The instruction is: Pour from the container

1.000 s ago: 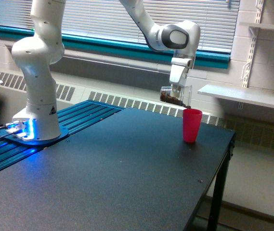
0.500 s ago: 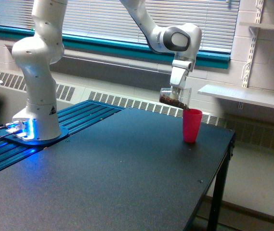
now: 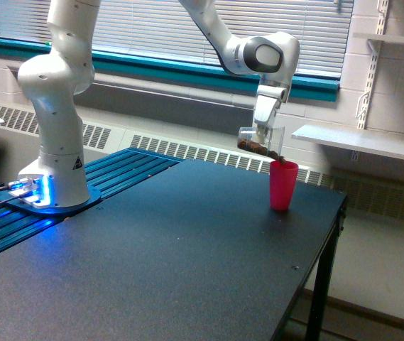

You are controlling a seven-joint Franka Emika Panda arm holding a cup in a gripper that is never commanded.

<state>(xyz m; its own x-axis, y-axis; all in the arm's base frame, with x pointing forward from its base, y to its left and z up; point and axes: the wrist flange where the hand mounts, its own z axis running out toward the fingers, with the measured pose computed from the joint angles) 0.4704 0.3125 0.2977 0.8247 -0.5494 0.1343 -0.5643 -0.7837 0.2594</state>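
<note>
The clear plastic cup (image 3: 260, 141) hangs in the air under the robot's hand (image 3: 262, 131), tipped far over so that its long axis runs nearly level, with the closed bottom toward the exterior view's left and the wide rim toward the exterior view's right. The hand comes down on it from above and pinches it across its walls, the fingers pressed against the plastic. Dark brown granules (image 3: 255, 146) lie along the lower wall of the cup and reach toward the rim.

What the pour depends on is how that rim sits against the pink cup (image 3: 282, 185). The pink cup stands upright on the black counter (image 3: 187, 256), near the counter's far edge, just below and a little to the exterior view's right of the clear cup. The low lip of the clear cup is right over the pink cup's near rim, and a thin dark trail seems to bridge the two. In my judgement the pour is in progress, and any further tilt should keep the lip over the open mouth, since a drift to the exterior view's left would drop grains onto the counter.

On writing: the arm's white base (image 3: 54, 170) carries a small dark triangular mark, too small to read. Neither cup shows a label or brand.
</note>
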